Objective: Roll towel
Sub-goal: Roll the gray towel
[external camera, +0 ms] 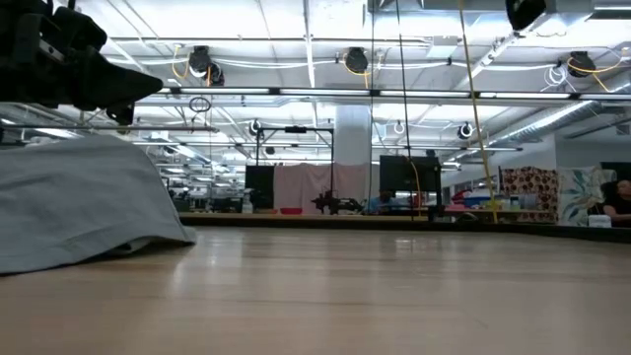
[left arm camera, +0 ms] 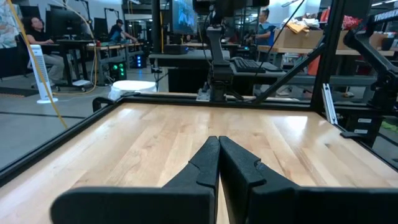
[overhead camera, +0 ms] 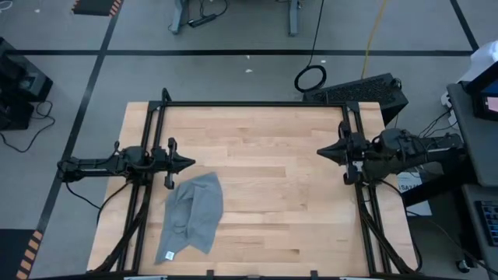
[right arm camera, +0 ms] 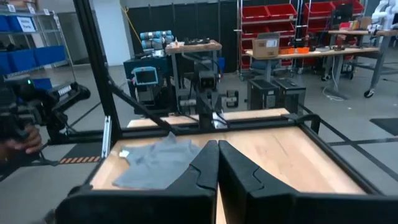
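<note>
Meanwhile, the crumpled grey cloth towel (overhead camera: 193,214) is lying on the wooden worktop (overhead camera: 272,171), both claws, left (overhead camera: 189,163) and right (overhead camera: 320,153), hovering closed and empty

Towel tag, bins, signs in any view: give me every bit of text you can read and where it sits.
None can be read.
Towel: its small white tag is too small to show any print.
Blue bins on the shelves in the right wrist view: white labels, blurred.
Cardboard box on the far bench: pale label, blurred.
</note>
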{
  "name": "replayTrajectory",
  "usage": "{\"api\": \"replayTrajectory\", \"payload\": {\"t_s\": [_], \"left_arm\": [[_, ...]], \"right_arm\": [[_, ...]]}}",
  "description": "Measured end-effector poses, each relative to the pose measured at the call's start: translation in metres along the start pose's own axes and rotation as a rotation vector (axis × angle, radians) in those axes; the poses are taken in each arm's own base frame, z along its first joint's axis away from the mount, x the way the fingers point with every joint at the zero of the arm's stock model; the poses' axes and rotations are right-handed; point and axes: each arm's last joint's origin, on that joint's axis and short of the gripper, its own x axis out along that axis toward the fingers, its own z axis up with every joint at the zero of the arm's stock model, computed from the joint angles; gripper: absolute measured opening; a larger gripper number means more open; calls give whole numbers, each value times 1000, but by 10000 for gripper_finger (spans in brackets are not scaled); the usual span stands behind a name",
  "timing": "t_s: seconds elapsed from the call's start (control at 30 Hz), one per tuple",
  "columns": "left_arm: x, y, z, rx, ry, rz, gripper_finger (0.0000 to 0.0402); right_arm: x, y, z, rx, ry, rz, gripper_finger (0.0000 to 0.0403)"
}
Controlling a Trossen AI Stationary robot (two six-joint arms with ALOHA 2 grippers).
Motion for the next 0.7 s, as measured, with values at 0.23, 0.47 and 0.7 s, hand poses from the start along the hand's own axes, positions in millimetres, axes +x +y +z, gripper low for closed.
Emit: {"api": "replayTrajectory", "payload": {"t_s": [0.23,0.47,0.7], "left_arm": [[0,0,0,0,-4,0,15],[0,0,3,-1,-34,13,15],[-1,0,11,-85,-75,21,15]], "right_arm": [[21,7,22,-8,30,-4,0],[49,10,6,-18,159,-21,0],[81,13,-20,-30,328,-48,0]]}}
